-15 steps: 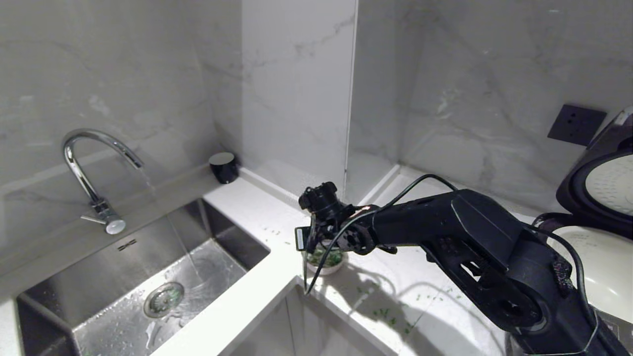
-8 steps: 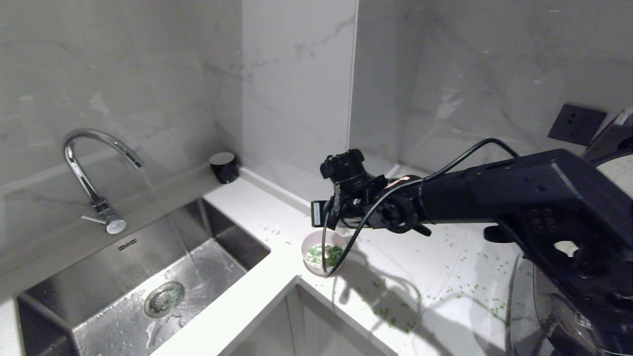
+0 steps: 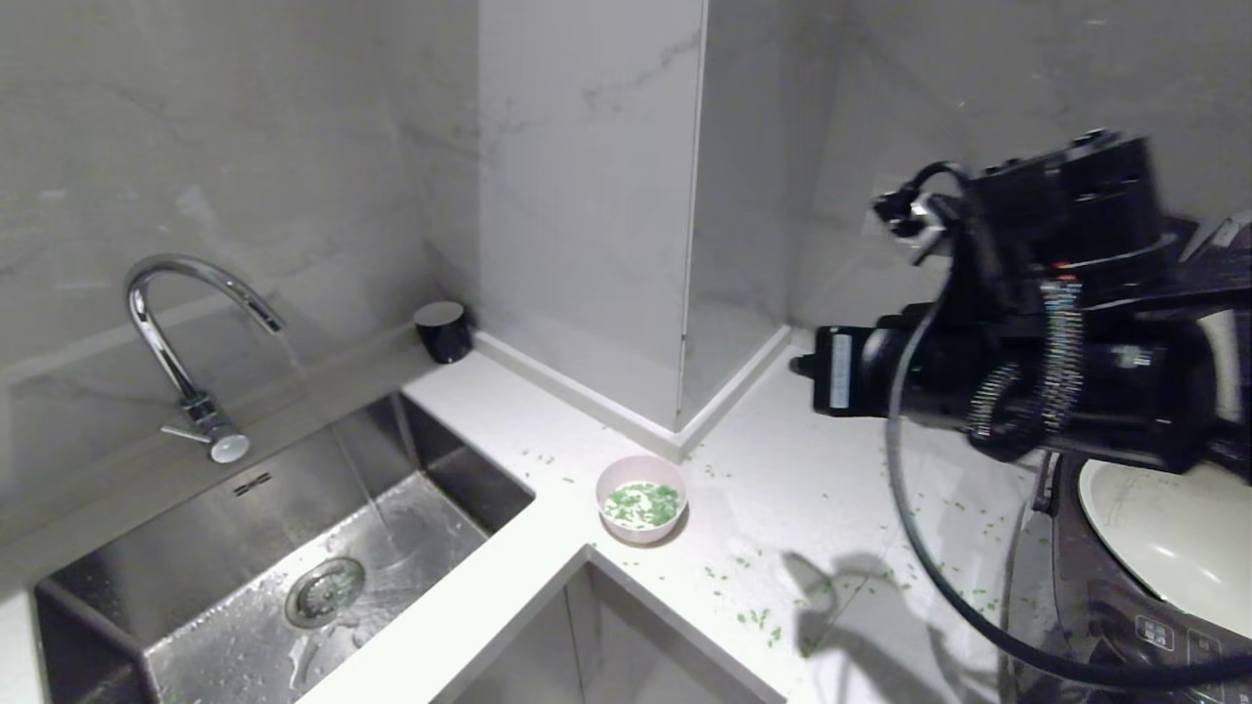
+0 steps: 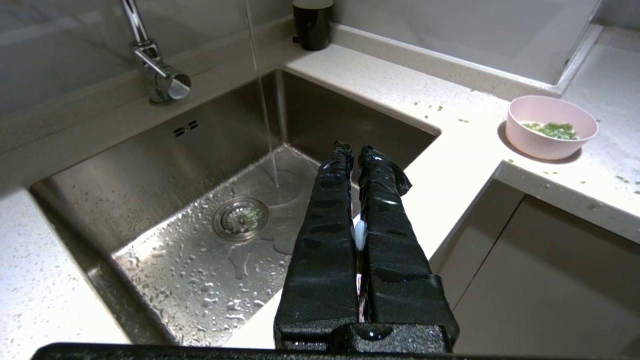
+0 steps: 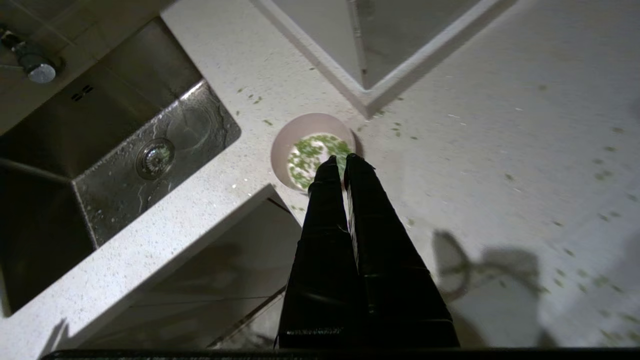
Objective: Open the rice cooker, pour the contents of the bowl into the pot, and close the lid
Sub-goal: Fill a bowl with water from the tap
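In the head view the small pink bowl (image 3: 642, 499) stands on the white bench (image 3: 782, 528), near the corner beside the steel sink (image 3: 293, 567), with green bits (image 3: 644, 502) inside it. More green bits lie scattered on the bench to the right. At the far right the rice cooker (image 3: 1125, 606) stands with its lid up, and the cream-white pot (image 3: 1174, 538) is visible inside. The right arm (image 3: 1027, 372) is raised high in front of the cooker, well apart from the bowl; its claw shows only in part here.

In the left wrist view the left claw (image 4: 356, 155) hangs over the sink with its two fingers pressed together, holding nothing. Water runs from the faucet (image 4: 155, 75).

In the right wrist view the right claw (image 5: 341, 165) looks down at the bowl from above, fingers together and empty.

I judge the bowl to be light, stiff and smooth, so it may slip. The thin rim on one side seems the best place to pinch it. It should stay level while carried, because the loose bits spill easily.
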Tool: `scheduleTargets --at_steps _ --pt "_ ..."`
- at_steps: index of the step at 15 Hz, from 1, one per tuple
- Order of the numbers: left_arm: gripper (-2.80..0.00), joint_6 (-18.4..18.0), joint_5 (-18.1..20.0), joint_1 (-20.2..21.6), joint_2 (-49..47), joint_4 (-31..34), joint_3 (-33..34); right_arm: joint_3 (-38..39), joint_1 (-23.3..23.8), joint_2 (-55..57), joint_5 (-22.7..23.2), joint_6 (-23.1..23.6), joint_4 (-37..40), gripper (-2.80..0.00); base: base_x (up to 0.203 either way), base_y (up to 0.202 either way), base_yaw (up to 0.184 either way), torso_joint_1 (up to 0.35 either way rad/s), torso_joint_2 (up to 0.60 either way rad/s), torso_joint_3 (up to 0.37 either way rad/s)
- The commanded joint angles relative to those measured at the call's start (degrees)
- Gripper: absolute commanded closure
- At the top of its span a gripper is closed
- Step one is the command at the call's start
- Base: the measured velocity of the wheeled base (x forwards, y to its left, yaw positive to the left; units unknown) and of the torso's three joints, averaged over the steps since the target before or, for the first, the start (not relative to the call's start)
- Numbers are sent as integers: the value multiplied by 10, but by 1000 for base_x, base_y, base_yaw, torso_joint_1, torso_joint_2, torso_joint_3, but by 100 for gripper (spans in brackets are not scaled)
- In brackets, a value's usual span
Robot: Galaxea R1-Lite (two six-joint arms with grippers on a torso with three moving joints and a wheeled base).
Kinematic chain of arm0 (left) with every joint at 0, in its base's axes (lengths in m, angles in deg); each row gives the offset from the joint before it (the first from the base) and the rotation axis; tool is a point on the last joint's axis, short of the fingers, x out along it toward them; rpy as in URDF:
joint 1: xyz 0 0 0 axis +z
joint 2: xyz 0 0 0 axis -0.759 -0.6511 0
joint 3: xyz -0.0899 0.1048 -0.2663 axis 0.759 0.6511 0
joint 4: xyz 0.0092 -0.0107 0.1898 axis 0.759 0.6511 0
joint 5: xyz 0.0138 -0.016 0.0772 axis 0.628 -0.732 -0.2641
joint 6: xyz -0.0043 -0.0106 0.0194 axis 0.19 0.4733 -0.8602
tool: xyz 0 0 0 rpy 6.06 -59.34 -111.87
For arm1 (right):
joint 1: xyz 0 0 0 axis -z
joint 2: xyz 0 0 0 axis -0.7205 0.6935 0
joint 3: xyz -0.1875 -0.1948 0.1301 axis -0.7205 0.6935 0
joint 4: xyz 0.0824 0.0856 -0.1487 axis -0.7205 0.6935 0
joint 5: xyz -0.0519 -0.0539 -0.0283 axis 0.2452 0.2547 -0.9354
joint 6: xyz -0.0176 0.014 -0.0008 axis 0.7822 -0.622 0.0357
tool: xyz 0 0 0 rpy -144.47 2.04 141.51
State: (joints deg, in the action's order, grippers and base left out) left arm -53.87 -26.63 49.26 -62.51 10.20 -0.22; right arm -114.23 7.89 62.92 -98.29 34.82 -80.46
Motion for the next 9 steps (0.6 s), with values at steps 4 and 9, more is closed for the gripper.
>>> scheduleTargets --at_steps 4,9 --pt "0 0 0 0 0 0 7 97 37 -327 -78 30 139 0 0 0 0 0 0 0" --pt "0 0 0 0 0 0 7 137 248 -515 -132 178 190 0 0 0 0 0 0 0"
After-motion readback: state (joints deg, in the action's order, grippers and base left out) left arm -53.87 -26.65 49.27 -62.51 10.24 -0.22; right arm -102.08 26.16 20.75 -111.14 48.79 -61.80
